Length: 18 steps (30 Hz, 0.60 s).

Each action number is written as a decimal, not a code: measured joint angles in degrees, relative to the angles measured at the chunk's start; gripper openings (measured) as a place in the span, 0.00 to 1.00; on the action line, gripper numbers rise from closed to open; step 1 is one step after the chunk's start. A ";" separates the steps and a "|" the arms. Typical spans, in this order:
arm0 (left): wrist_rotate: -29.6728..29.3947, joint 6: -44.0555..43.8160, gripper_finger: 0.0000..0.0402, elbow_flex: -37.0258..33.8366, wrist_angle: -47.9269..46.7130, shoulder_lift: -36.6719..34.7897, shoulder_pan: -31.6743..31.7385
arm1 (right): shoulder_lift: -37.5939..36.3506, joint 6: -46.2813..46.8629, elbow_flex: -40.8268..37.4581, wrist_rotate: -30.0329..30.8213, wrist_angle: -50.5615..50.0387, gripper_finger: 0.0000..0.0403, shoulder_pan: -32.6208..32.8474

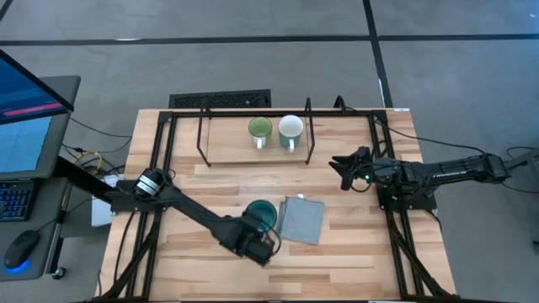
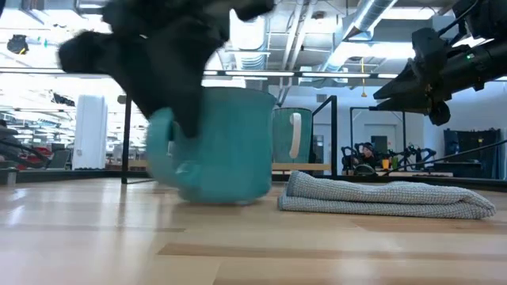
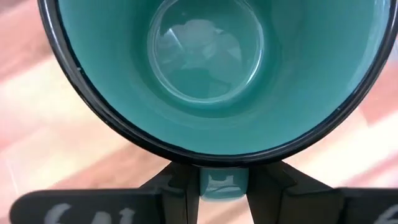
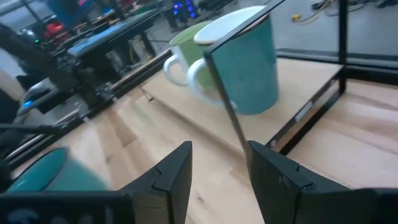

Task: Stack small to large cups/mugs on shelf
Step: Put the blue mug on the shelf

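Wood bench [image 1: 210,252], pale planks, carries everything. Nearest the front edge, the left tool [image 1: 261,238] sits low beside the teal mug [image 1: 262,215]; the left wrist view looks straight down into the mug's bowl, with the handle [image 3: 222,186] pinched between the two dark fingers [image 3: 171,186]. So the tool is clamped on the handle, probably because the rim is too wide to grip across. Low view shows the mug's base at or barely off the bench, slightly blurred; cannot tell if it's lifted. Just beside it, on the right, lies the grey folded cloth [image 1: 301,220], not touching as far as I can see.

Mid bench, the right tool [image 1: 347,171] hangs above the surface near the shelf's right end, fingers apart with nothing between them, apparently waiting out of the left arm's path.

Far side: the black wire shelf [image 1: 202,139] with its wood base. On that base stand the light-green mug [image 1: 259,130] and a teal mug with a white inside [image 1: 290,130], side by side, very close, both upright and mouth up. Neither is nested in the other.

Judgement: two smaller mugs already sit on the shelf; the large teal one remains to be carried there. Handle-only grip may let it swing or tilt in transit.
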 joint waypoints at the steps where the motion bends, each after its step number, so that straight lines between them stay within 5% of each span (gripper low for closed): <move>1: 0.02 -0.19 0.20 0.00 -0.27 -0.08 0.73 | -0.01 0.00 0.00 -0.75 0.01 0.43 0.02; 10: -1.59 -2.24 0.20 0.22 -1.59 -2.27 7.95 | -0.01 0.00 0.00 -10.74 -0.20 0.43 0.04; 18: -3.13 -2.17 0.20 0.31 -6.31 -6.96 13.69 | -0.01 -0.07 0.00 -12.08 -0.65 0.43 0.04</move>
